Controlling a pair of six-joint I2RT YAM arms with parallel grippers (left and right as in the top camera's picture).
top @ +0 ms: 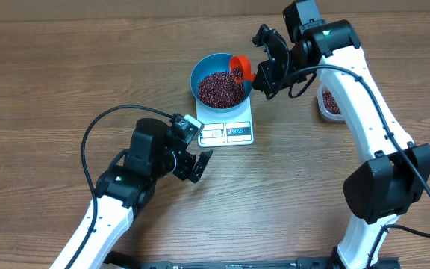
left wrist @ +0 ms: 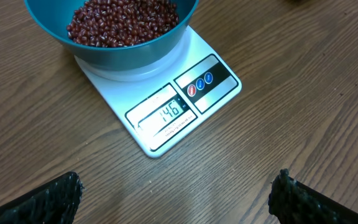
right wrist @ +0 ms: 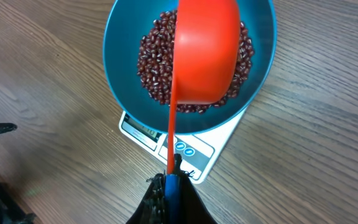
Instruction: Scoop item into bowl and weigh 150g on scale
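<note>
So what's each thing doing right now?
Bowl, on the scale, holding beans.
Beans, heaped in the bowl.
Scale, switched on, showing 146.
Scoop, tipped over the bowl.
Right gripper, shut on the scoop's handle.
Left gripper, open, holding nothing.
Tub, off to the side, beans inside.

The red scoop [top: 239, 67] hangs over the right side of the bowl [top: 198, 78], barring entry from above, while the table [top: 43, 67] toward its left edge lies open.
</note>
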